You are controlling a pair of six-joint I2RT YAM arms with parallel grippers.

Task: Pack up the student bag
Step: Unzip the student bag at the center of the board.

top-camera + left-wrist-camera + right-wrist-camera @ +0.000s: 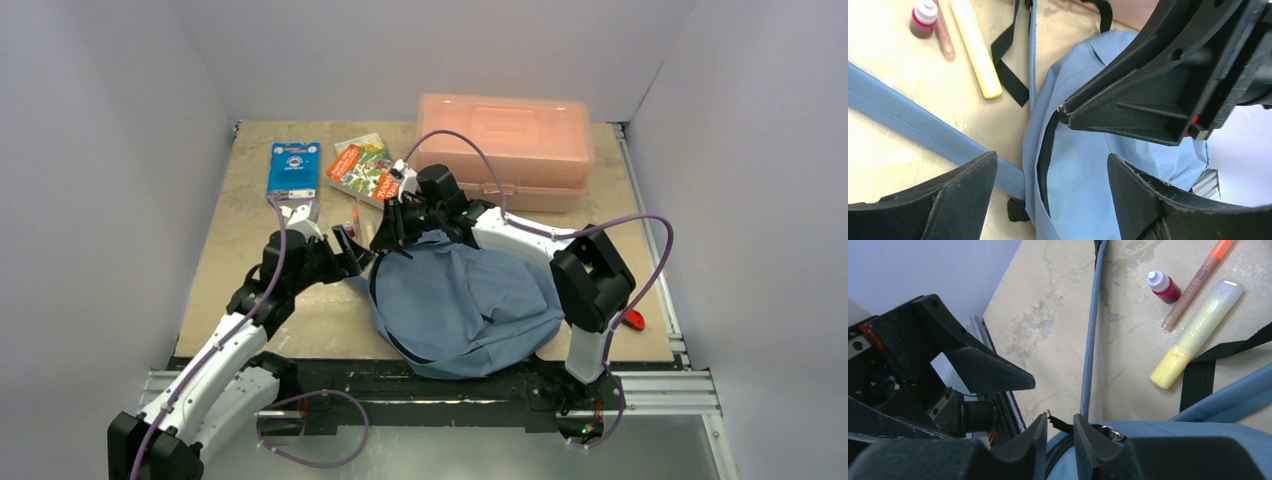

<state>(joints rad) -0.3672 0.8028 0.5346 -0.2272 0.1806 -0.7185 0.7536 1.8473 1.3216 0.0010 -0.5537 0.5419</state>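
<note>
The student bag [470, 300], a soft blue-grey backpack, lies in the middle of the table. Its dark zipper [1047, 150] is partly unzipped at the left end. My left gripper [1053, 175] hangs open over that end, with nothing between its fingers. My right gripper [1060, 419] is at the same end, its jaws a little apart. The black zipper pull [1062, 426] lies across the gap between them. In the top view the two grippers, left [352, 250] and right [392, 232], sit close together at the bag's upper left corner.
A yellow highlighter [1198, 332], a small red bottle [1164, 286] and a pink pen [1198, 282] lie by the bag's straps [923, 130]. A salmon-pink box [505, 150], a colourful booklet [362, 168] and a blue packet [294, 170] sit at the back. Something red [633, 320] lies at the right edge.
</note>
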